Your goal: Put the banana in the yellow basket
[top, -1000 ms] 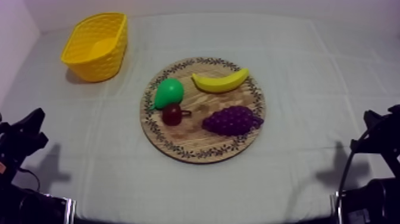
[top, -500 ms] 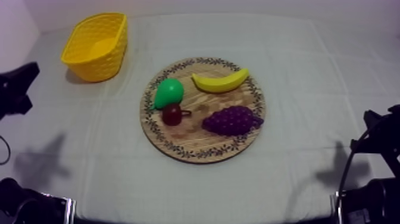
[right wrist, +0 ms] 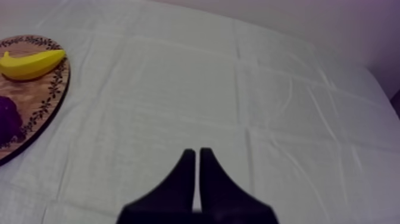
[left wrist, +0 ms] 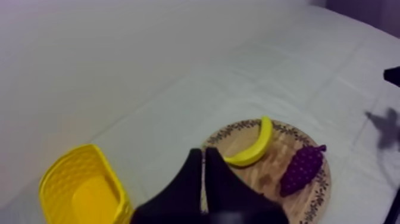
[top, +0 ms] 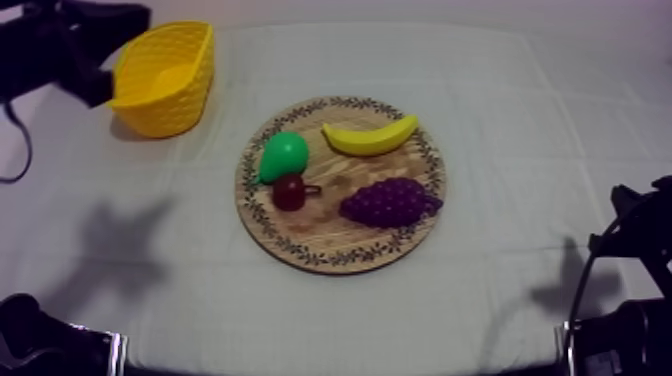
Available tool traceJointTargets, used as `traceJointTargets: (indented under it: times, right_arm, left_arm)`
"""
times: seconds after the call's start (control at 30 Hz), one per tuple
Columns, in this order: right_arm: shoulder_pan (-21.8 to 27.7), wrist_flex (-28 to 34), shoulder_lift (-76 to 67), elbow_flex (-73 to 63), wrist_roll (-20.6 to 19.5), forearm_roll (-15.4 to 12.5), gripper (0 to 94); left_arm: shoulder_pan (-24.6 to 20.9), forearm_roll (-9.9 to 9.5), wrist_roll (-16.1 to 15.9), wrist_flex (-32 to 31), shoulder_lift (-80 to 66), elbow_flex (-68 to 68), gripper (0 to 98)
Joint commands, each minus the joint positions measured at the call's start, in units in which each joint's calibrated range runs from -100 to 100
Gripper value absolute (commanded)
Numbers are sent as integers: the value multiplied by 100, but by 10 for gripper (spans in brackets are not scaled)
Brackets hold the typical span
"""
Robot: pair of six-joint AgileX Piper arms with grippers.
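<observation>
Top view: left arm (top: 70,45) is up over the desk (top: 520,120), right beside the yellow basket (top: 160,105). The right arm (top: 635,240) sits low at its own side, well apart from everything. Target banana (top: 370,137) lies on the wooden board (top: 335,240) near the rim, apart from the pear (top: 282,157), small red fruit (top: 290,192) and grapes (top: 390,202). Left wrist view: left pincer (left wrist: 203,156) has its fingers together in a narrow wedge, nothing held. The banana is ahead of the tips and well apart, the grapes beyond it to one side, the basket close beside the pincer. Right wrist view: right pincer (right wrist: 197,154) is likewise pressed to a narrow wedge, empty, over bare cloth, with the board edge and banana well off to its side. My read: we're in the approach, grasp not yet made. The next move calls for the left pincer to spread, travel out over the banana, set its fingers across the narrow width near the middle, descend and close. The basket is on the left arm's side, so the carry looks short.
</observation>
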Motion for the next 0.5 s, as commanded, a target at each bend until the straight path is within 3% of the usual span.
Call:
traceJointTargets:
  times: [0.0, 0.47]
  right_arm:
    - [3, 1, -5, 5, 0, 1, 4]
    - [3, 1, -5, 5, 0, 1, 4]
  left_arm:
    - [226, -10, -61, 183, 727, -726, 11]
    - [595, 54, -481, 470, 2637, -1664, 34]
